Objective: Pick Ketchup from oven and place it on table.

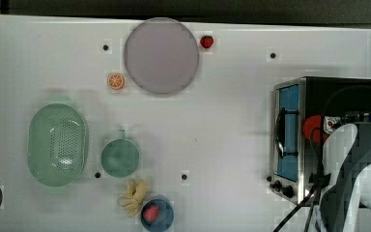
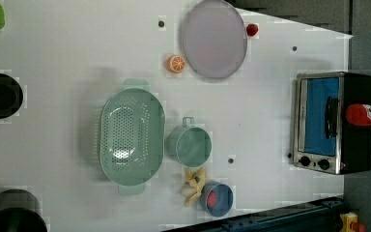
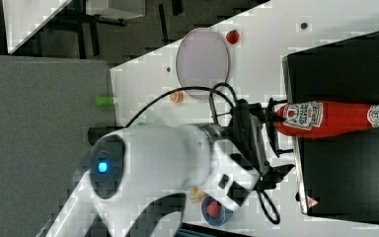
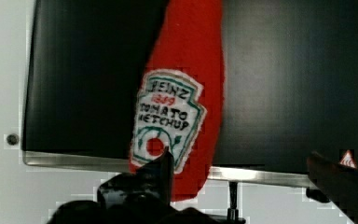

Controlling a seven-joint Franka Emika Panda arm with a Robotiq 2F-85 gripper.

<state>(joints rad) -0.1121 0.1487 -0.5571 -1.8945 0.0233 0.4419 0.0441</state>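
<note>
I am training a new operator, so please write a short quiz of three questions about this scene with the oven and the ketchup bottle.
1. True or false: the ketchup stands inside the oven, behind its glass door.
2. Which item sits in the blue bowl? A) orange slice B) a red strawberry C) banana
3. Fill in: the gripper is ____, with one finger over the bottle's base.

Key
1. False: it lies on the oven's black top.
2. B
3. open
</note>
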